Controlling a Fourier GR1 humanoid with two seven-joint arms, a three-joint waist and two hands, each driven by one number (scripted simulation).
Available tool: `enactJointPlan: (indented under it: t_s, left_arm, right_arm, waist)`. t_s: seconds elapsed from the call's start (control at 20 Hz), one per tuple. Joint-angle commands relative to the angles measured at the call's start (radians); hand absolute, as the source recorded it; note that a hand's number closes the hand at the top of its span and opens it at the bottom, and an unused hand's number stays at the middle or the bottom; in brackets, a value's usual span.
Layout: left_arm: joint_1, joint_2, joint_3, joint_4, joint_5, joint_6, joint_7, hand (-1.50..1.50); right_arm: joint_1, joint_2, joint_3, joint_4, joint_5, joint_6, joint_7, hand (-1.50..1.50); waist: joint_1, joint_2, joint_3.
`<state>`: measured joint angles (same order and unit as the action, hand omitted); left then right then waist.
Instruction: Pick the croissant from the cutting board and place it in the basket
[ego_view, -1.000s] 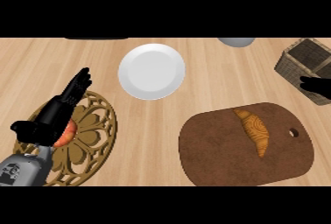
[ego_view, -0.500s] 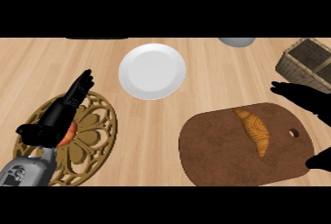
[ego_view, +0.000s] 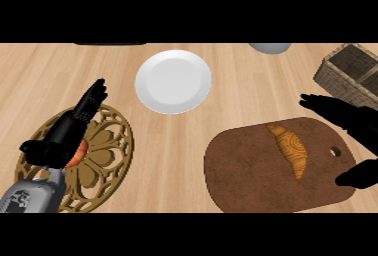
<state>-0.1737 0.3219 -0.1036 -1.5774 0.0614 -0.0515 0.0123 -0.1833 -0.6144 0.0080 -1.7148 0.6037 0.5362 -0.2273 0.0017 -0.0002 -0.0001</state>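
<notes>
The right hand (ego_view: 353, 131), fingers spread, is swinging in from the frame's right edge over the cutting board (ego_view: 244, 175), nearing the untouched croissant (ego_view: 290, 150)

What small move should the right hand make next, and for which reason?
Probably move the right hand a little left and down over the croissant. The hand is open beside the cutting board, not touching the croissant, which lies untouched on the board.

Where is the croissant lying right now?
In the head view the croissant lies on the brown cutting board at lower right, below the wicker basket, with the open right hand just to its right.
</notes>
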Motion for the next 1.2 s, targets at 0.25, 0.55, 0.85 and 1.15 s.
enactJointPlan:
  t_s: [0.25, 0.55, 0.85, 1.15]
  left_arm:
    - [0.029, -0.031, 0.070, -0.035, -0.013, -0.070, 0.020, 0.00]
    - [-0.001, -0.084, 0.045, -0.013, -0.091, -0.041, 0.008, 0.00]
    - [-0.025, -0.103, 0.087, -0.005, -0.072, -0.081, 0.028, 0.00]
    - [0.019, -0.088, 0.103, -0.022, -0.088, -0.118, 0.002, 0.00]
  right_arm:
    - [-0.002, 0.076, -0.036, -0.034, 0.033, 0.069, -0.027, -1.50]
    - [0.047, 0.119, 0.010, -0.060, 0.157, 0.028, 0.006, -1.50]
    - [0.032, 0.140, 0.013, -0.038, 0.223, 0.039, -0.015, -1.50]
    - [-0.052, 0.232, 0.068, 0.099, 0.313, -0.032, 0.016, -1.50]
  waist:
    - [-0.002, -0.001, 0.000]
    - [-0.002, 0.000, 0.000]
    - [-0.002, 0.000, 0.000]
    - [0.003, 0.000, 0.000]
